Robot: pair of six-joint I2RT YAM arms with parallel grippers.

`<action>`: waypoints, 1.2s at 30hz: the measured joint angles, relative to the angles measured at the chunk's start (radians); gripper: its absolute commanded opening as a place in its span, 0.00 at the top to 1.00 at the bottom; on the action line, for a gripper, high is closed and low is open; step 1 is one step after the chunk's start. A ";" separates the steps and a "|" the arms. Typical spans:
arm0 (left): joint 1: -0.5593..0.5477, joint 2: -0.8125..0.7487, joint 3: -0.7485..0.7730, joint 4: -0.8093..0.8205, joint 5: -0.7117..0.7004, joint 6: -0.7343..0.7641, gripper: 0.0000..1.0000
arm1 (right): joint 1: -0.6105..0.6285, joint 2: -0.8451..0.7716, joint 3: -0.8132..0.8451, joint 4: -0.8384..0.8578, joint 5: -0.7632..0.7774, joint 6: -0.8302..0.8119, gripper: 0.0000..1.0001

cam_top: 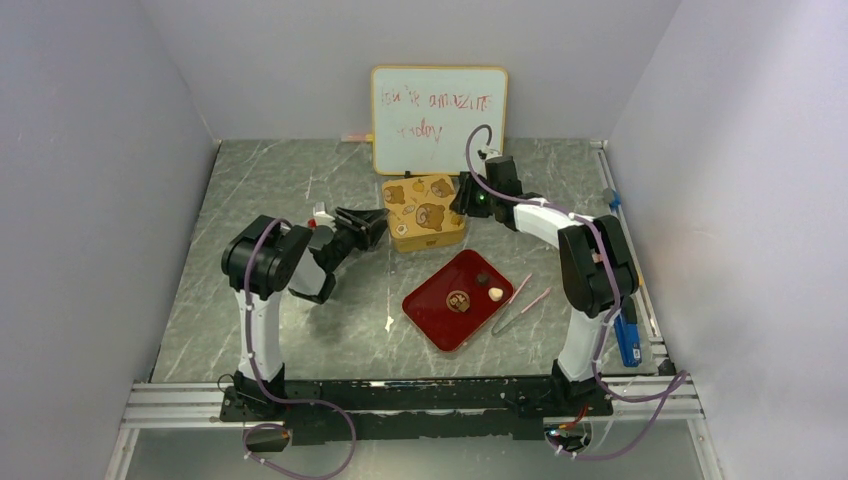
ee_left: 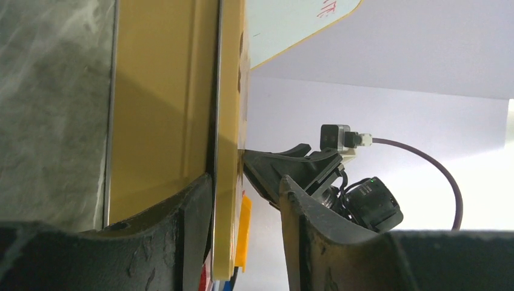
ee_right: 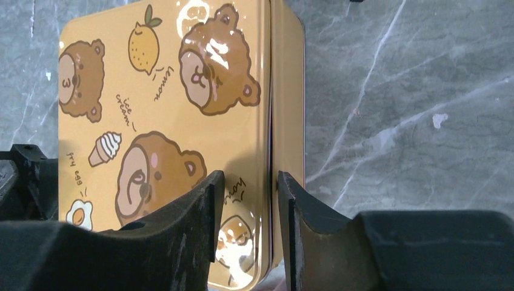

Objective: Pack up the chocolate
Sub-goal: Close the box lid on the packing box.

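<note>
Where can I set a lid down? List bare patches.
Free: the back-left table, left of the whiteboard; and the near strip between the left arm's base and the red tray. Crowded: the tin, flanked by left gripper and right gripper.

Tin (cam_top: 425,213) hemmed by whiteboard (cam_top: 438,105) behind, left gripper (cam_top: 379,226) and right gripper (cam_top: 462,201) beside
</note>
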 measured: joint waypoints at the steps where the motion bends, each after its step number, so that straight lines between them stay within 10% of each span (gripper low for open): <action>1: 0.002 -0.004 0.008 -0.015 0.004 0.006 0.51 | 0.000 0.005 0.006 0.000 0.002 0.000 0.59; 36: 0.069 -0.151 0.166 -0.635 0.086 0.320 0.51 | -0.010 0.041 0.042 0.019 0.012 0.011 0.59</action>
